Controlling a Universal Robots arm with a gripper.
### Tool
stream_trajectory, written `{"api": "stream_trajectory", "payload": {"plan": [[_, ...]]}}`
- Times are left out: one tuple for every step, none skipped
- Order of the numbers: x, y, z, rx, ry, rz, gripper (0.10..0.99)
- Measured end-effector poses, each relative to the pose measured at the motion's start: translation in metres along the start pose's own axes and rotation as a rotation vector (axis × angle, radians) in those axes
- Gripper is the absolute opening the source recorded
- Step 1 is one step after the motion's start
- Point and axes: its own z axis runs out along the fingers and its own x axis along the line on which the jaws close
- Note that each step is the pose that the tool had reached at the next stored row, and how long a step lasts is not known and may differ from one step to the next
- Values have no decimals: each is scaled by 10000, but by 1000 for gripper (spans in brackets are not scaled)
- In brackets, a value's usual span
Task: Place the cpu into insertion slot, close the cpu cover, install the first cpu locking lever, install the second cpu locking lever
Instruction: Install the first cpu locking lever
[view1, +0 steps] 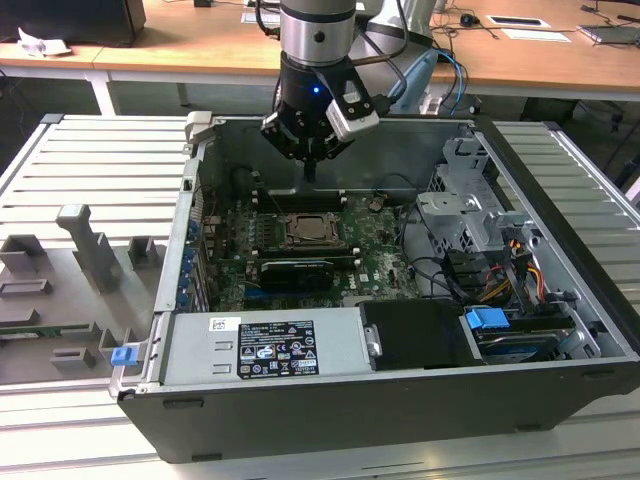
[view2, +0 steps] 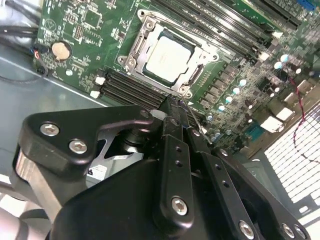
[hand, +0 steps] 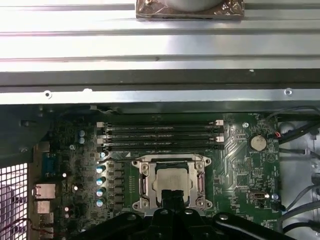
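Big open computer case sits on the worktop, with the green motherboard flat inside it. The tool hangs clenched on nothing, fingers pressed together, right above the insertion slot. The cpu already sits in that slot, just below the fingertips, cover frame around it.

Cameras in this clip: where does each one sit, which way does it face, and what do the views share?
Exterior view: off the arm, above the open computer case, looking down into it; the arm's wrist and gripper hang over the motherboard.
Second wrist view: on the arm, looking obliquely past the gripper at the cpu.
First wrist view: on the arm, looking down at the motherboard, gripper in the foreground.
Shared: the cpu seated in the insertion slot, cpu cover down around it.
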Motion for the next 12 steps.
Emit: {"api": "stream_trajectory", "payload": {"plan": [[2,0,0,-1,6,-94,106],[6,0,1,-3,12,-178,106],[9,0,3,-5,17,-263,106],[24,-1,9,-9,36,-556,106],[29,-1,11,-11,43,-658,106],[33,-1,13,-13,49,-735,106],[39,-1,17,-16,56,-846,106],[51,-2,24,-18,67,-1023,106],[58,-2,30,-22,77,-1166,106],[58,-3,34,-24,88,-1335,106],[59,-3,38,-27,101,-1523,106],[59,-3,44,-32,116,-1758,106]]}}
